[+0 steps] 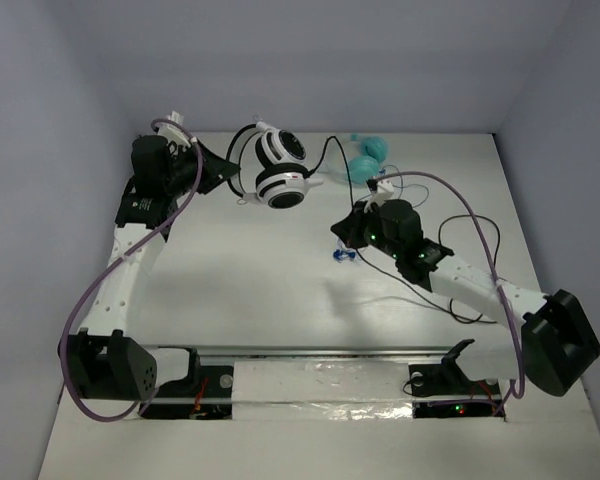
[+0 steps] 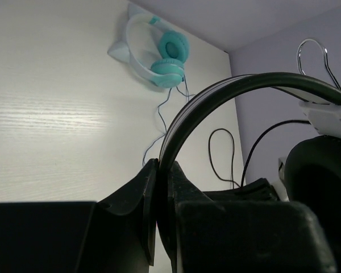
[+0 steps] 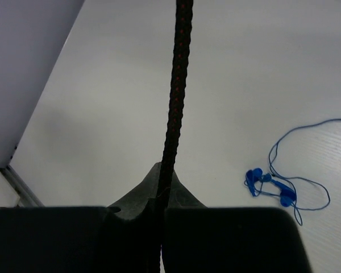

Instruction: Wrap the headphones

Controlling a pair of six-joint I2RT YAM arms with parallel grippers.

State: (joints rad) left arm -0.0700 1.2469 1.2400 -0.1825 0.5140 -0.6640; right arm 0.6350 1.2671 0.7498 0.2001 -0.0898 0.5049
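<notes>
The white-and-black headphones (image 1: 278, 166) hang in the air above the table. My left gripper (image 1: 223, 172) is shut on their black headband (image 2: 227, 94), which rises in an arc from between my fingertips in the left wrist view; one black earcup (image 2: 321, 170) shows at the right. Their thin black cable (image 1: 332, 152) runs right and down to my right gripper (image 1: 343, 232). In the right wrist view that gripper (image 3: 163, 177) is shut on the braided black cable (image 3: 179, 85), which runs slack up out of the frame.
Smaller teal headphones (image 1: 370, 153) lie at the back, right of the big ones, and show in the left wrist view (image 2: 159, 54). Blue earbuds (image 1: 343, 257) lie under my right gripper, also in the right wrist view (image 3: 271, 186). Loose black cable (image 1: 450, 300) trails beside the right arm.
</notes>
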